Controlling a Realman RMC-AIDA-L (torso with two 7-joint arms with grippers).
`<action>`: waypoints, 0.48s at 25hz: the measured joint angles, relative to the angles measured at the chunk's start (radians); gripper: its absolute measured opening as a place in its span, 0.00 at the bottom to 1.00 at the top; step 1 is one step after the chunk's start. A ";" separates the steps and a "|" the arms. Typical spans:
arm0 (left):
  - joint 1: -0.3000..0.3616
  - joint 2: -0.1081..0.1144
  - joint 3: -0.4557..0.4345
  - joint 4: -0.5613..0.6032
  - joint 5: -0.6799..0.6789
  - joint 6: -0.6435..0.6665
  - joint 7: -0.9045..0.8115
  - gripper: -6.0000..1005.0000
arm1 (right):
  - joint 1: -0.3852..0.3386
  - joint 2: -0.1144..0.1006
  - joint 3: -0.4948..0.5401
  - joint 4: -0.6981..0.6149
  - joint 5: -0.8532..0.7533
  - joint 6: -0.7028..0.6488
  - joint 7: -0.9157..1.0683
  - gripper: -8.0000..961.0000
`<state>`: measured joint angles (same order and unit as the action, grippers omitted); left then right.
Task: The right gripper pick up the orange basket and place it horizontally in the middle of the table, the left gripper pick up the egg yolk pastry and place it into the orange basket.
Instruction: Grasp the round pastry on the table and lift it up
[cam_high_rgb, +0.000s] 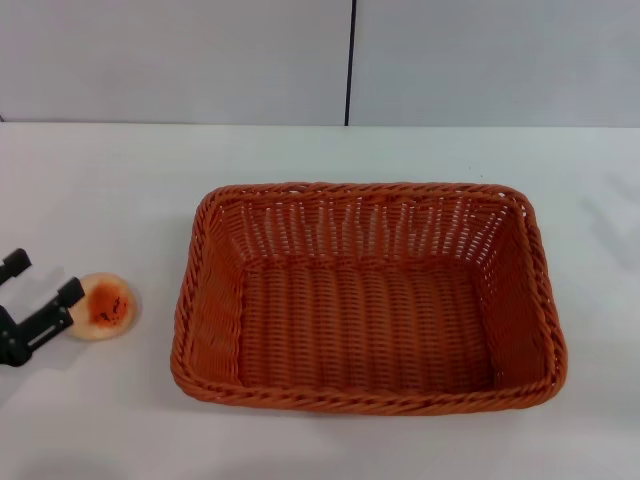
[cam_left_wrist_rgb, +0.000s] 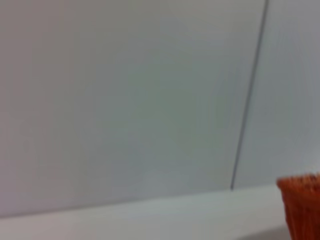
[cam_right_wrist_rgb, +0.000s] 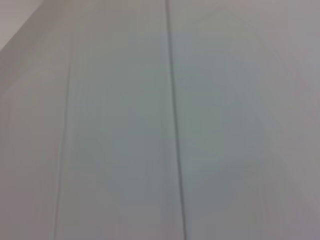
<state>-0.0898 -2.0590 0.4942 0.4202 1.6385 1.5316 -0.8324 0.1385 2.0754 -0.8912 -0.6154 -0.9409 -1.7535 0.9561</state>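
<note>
The orange basket (cam_high_rgb: 368, 297) lies lengthwise across the middle of the white table (cam_high_rgb: 100, 180), empty inside. One corner of the orange basket (cam_left_wrist_rgb: 301, 207) shows in the left wrist view. The egg yolk pastry (cam_high_rgb: 103, 306) rests on the table to the basket's left. My left gripper (cam_high_rgb: 44, 279) is at the left edge, open, with one finger (cam_high_rgb: 62, 302) touching or just beside the pastry's left side and the other finger (cam_high_rgb: 14, 265) farther back. The pastry is not between them. My right gripper is out of view.
A pale wall with a dark vertical seam (cam_high_rgb: 350, 60) stands behind the table. The right wrist view holds only that wall and its seam (cam_right_wrist_rgb: 175, 125).
</note>
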 joint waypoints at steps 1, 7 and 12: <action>-0.007 -0.002 0.003 0.010 0.025 -0.013 -0.004 0.81 | -0.002 -0.001 0.030 0.034 -0.003 -0.027 -0.005 0.53; -0.026 -0.007 0.007 0.009 0.077 -0.075 0.004 0.81 | -0.005 -0.002 0.046 0.068 -0.007 -0.055 -0.027 0.53; -0.032 -0.009 0.013 0.007 0.099 -0.142 0.006 0.81 | -0.001 -0.005 0.047 0.070 -0.013 -0.057 -0.027 0.53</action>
<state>-0.1218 -2.0675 0.5068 0.4276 1.7373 1.3892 -0.8268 0.1371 2.0705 -0.8445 -0.5455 -0.9543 -1.8110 0.9289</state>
